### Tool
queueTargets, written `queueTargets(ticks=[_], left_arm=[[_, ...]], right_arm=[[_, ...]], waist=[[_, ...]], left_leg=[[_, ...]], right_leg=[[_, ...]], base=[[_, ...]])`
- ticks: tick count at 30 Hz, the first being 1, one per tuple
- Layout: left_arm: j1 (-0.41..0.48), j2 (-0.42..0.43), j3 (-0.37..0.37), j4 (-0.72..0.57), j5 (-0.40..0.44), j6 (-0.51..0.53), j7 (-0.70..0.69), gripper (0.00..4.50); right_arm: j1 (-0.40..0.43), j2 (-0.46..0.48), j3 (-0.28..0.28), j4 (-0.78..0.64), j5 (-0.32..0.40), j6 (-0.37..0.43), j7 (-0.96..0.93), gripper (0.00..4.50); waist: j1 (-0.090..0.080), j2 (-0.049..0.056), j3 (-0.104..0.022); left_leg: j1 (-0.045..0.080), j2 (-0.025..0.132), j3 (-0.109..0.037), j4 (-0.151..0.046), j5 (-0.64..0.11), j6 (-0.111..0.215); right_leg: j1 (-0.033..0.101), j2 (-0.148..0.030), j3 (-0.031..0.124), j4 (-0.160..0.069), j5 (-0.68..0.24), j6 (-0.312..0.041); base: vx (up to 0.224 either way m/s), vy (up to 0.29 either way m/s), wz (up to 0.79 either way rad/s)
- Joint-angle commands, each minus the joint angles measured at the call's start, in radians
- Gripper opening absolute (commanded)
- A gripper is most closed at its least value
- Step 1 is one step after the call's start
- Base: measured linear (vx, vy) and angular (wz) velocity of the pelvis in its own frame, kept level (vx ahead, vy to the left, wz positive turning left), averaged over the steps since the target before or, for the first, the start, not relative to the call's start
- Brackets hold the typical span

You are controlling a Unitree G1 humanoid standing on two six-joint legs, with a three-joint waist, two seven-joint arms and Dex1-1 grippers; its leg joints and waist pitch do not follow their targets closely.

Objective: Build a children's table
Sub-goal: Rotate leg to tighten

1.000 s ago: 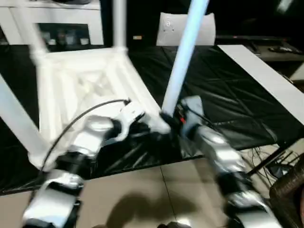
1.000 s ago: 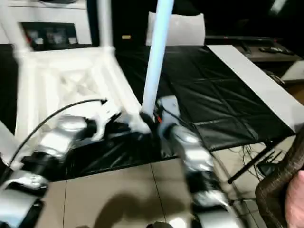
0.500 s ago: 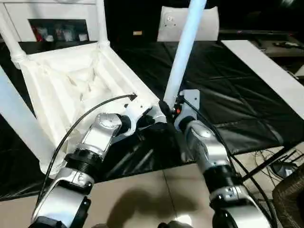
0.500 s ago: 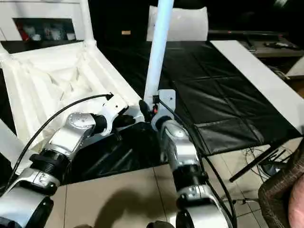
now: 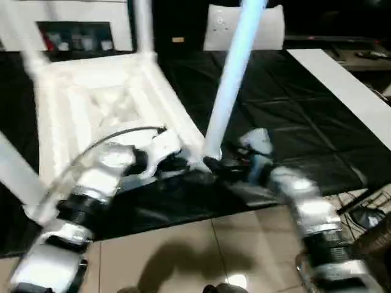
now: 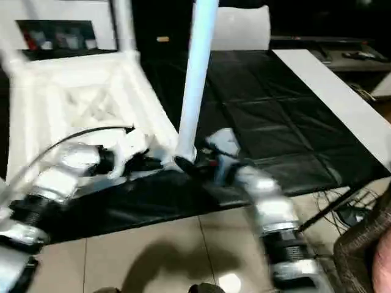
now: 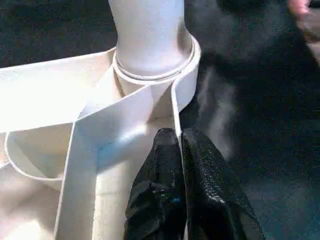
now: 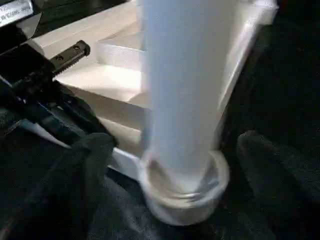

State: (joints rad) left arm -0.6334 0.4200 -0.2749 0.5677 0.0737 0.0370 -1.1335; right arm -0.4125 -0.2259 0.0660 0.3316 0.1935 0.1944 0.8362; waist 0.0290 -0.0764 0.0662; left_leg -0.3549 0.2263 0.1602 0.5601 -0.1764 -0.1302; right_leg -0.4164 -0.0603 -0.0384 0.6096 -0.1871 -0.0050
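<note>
— What have your grippers got?

— My left gripper (image 7: 181,150) has its two black fingers pressed together, pinching the thin white rim of the tabletop (image 5: 91,104) right beside a round corner socket (image 7: 186,75). My right gripper (image 8: 172,165) is spread wide, one finger (image 8: 75,180) on each side of the leg (image 8: 185,85) that stands in that socket; I can't tell whether the pads touch it.

— And the table itself?

— The tabletop lies upside down on the black mat (image 5: 287,116), ribbed underside up, its near corner between my two wrists. The leg rises from that corner, leaning slightly away from me. Another leg (image 5: 143,27) stands upright in the far corner socket, and a third (image 5: 15,174) slants up at the near left.

— Anything else around?

— A flat white strip (image 5: 342,91) lies along the mat's right side, and a white chair back stands behind the far edge. A person's fingertip (image 7: 305,12) shows in my left wrist view.
</note>
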Motion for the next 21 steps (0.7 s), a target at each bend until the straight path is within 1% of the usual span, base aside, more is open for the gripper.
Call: queueTargets(ticks=[1,3,4,7,8,9,10,12,13,14,16,17,18,21], left_arm=[[0.02,0.001,-0.08,0.025,0.02,-0.038,-0.107,0.0],[0.02,0.006,-0.082,0.029,0.016,-0.056,-0.127,0.0],[0.015,0.012,-0.086,0.031,0.006,-0.061,-0.165,0.0],[0.009,0.018,-0.093,0.032,-0.001,-0.068,-0.201,0.0],[-0.004,0.026,-0.11,0.042,-0.009,-0.094,-0.266,0.0],[-0.007,0.027,-0.114,0.045,-0.01,-0.1,-0.279,0.0],[-0.013,0.029,-0.122,0.051,-0.011,-0.114,-0.3,0.0],[-0.026,0.029,-0.14,0.058,-0.007,-0.136,-0.34,0.0],[-0.026,0.029,-0.14,0.058,-0.007,-0.136,-0.34,0.0],[-0.03,0.028,-0.145,0.063,0.0,-0.145,-0.349,0.0],[-0.034,0.027,-0.149,0.068,0.006,-0.155,-0.358,0.0],[-0.034,0.027,-0.149,0.068,0.006,-0.155,-0.358,0.0],[-0.036,0.025,-0.15,0.072,0.007,-0.159,-0.364,0.0],[-0.039,0.025,-0.155,0.079,0.007,-0.168,-0.373,0.0]], right_arm=[[-0.005,-0.028,0.013,-0.015,0.01,0.009,0.066,4.49],[-0.004,-0.043,0.02,-0.02,0.018,0.011,0.088,4.49],[-0.015,-0.064,0.027,-0.009,0.025,0.012,0.13,4.49],[-0.027,-0.083,0.033,0.005,0.031,0.01,0.173,4.49],[-0.047,-0.11,0.048,0.039,0.029,-0.018,0.248,4.49],[-0.052,-0.115,0.051,0.046,0.029,-0.026,0.261,4.49],[-0.058,-0.122,0.057,0.06,0.026,-0.044,0.285,4.49],[-0.081,-0.132,0.075,0.094,0.028,-0.062,0.345,4.49],[-0.081,-0.132,0.075,0.094,0.028,-0.062,0.345,4.22],[-0.091,-0.135,0.082,0.108,0.033,-0.055,0.376,4.15],[-0.103,-0.14,0.088,0.118,0.044,-0.036,0.415,4.09],[-0.103,-0.14,0.088,0.118,0.044,-0.036,0.415,3.95],[-0.11,-0.145,0.094,0.127,0.048,-0.037,0.441,3.79],[-0.123,-0.155,0.11,0.152,0.041,-0.054,0.481,3.61]], waist=[[0.001,0.01,-0.055],[0.006,0.009,-0.055],[0.009,0.011,-0.057],[0.01,0.008,-0.059],[0.012,0.006,-0.058],[0.011,0.006,-0.06],[0.012,0.006,-0.059],[0.016,0.003,-0.062],[0.018,0.003,-0.062],[0.021,0.001,-0.063],[0.024,0.002,-0.063],[0.026,0.002,-0.063],[0.026,-0.001,-0.063],[0.029,0.0,-0.063]], left_leg=[[0.003,0.001,0.023,-0.053,-0.164,0.07],[0.004,0.001,0.024,-0.053,-0.153,0.069],[0.005,0.001,0.023,-0.052,-0.146,0.069],[0.003,0.0,0.023,-0.051,-0.134,0.072],[0.003,0.0,0.023,-0.05,-0.132,0.075],[0.003,-0.001,0.023,-0.049,-0.141,0.08],[0.002,0.0,0.024,-0.048,-0.141,0.081],[0.002,0.0,0.024,-0.047,-0.131,0.085],[0.004,0.0,0.025,-0.046,-0.129,0.088],[0.003,0.001,0.025,-0.046,-0.115,0.092],[0.003,0.001,0.024,-0.046,-0.119,0.096],[0.003,0.003,0.024,-0.046,-0.119,0.093],[0.004,0.003,0.024,-0.046,-0.122,0.093],[0.003,0.003,0.025,-0.044,-0.124,0.093]], right_leg=[[0.056,-0.049,0.04,-0.065,-0.105,-0.225],[0.055,-0.049,0.04,-0.062,-0.088,-0.231],[0.057,-0.049,0.039,-0.06,-0.076,-0.234],[0.06,-0.049,0.038,-0.056,-0.05,-0.242],[0.06,-0.049,0.038,-0.056,-0.047,-0.242],[0.06,-0.051,0.036,-0.057,-0.067,-0.246],[0.06,-0.052,0.038,-0.057,-0.067,-0.249],[0.061,-0.052,0.037,-0.054,-0.054,-0.254],[0.061,-0.052,0.037,-0.054,-0.049,-0.256],[0.062,-0.052,0.037,-0.051,-0.035,-0.258],[0.063,-0.051,0.035,-0.05,-0.031,-0.267],[0.063,-0.052,0.035,-0.049,-0.031,-0.264],[0.062,-0.052,0.035,-0.049,-0.036,-0.264],[0.063,-0.053,0.034,-0.049,-0.044,-0.265]], base=[[0.0,0.0,0.0],[0.0,0.0,0.0],[0.0,0.0,0.0],[0.0,0.0,0.0],[0.0,0.0,0.0],[0.0,0.0,0.0],[0.0,0.0,0.0],[0.0,0.0,0.0],[0.0,0.0,0.0],[0.0,0.0,0.0],[0.0,0.0,0.0],[0.0,0.0,0.0],[0.0,0.0,0.0],[0.0,0.0,0.0]])
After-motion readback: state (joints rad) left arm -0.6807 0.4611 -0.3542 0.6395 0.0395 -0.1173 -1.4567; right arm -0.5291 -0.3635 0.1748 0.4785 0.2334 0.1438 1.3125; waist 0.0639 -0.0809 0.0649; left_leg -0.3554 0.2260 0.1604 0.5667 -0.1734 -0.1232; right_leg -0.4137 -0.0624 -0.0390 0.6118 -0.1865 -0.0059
